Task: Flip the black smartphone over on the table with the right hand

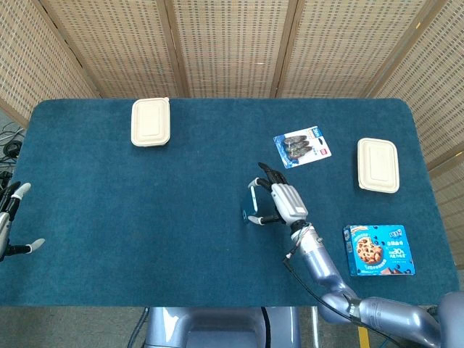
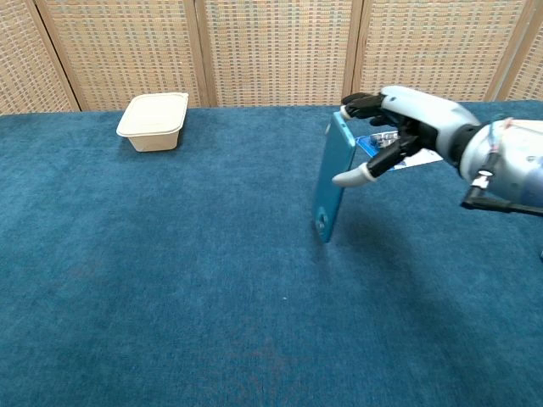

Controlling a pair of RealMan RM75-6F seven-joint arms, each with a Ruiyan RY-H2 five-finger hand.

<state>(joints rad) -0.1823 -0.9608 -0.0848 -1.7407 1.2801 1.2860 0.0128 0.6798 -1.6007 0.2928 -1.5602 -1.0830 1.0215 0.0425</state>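
Observation:
The smartphone [image 2: 332, 180] stands almost on end at mid-table, its blue back facing the chest view. In the head view the smartphone [image 1: 251, 202] shows as a thin edge. My right hand [image 2: 405, 119] pinches its upper part between thumb and fingers from the right side. The lower edge is at or just above the blue cloth; I cannot tell whether it touches. The same right hand [image 1: 286, 201] shows in the head view beside the phone. My left hand [image 1: 10, 220] hangs at the far left table edge, fingers apart and holding nothing.
A cream lidded box [image 1: 151, 122] sits at the back left, another cream box [image 1: 378, 164] at the right. A blister pack [image 1: 303, 147] lies just beyond my right hand. A blue cookie box [image 1: 375, 249] lies near the front right edge of the table [image 1: 145, 217].

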